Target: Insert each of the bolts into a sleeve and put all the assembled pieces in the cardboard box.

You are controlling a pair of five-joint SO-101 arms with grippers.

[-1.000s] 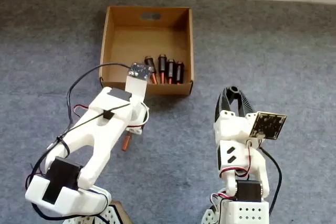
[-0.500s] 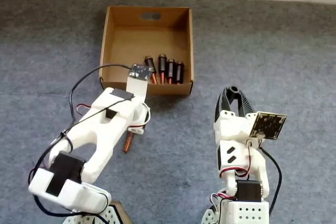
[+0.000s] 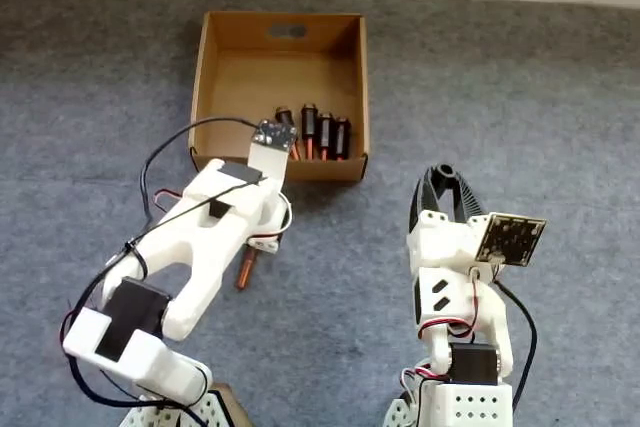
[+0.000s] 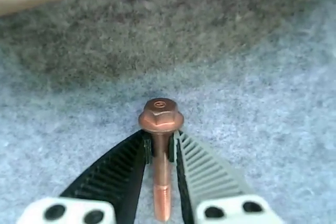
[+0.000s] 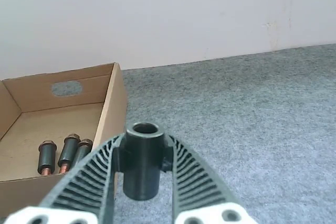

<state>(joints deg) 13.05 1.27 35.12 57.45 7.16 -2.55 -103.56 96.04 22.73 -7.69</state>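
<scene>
With the left claw (image 4: pixel 161 136) clamped shut on the copper bolt (image 4: pixel 161 163) just in front of the cardboard box (image 3: pixel 320 170) by the far edge of the counter (image 3: pixel 540 97), and the right claw (image 5: pixel 143 145) gripping the upright black sleeve (image 5: pixel 142 169), align tip over bore, then push straight, gently.

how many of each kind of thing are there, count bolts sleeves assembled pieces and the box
cardboard box: 1
assembled pieces lying in it: 4
bolt not yet in a sleeve: 1
sleeve with no bolt in it: 1
total: 7
</scene>
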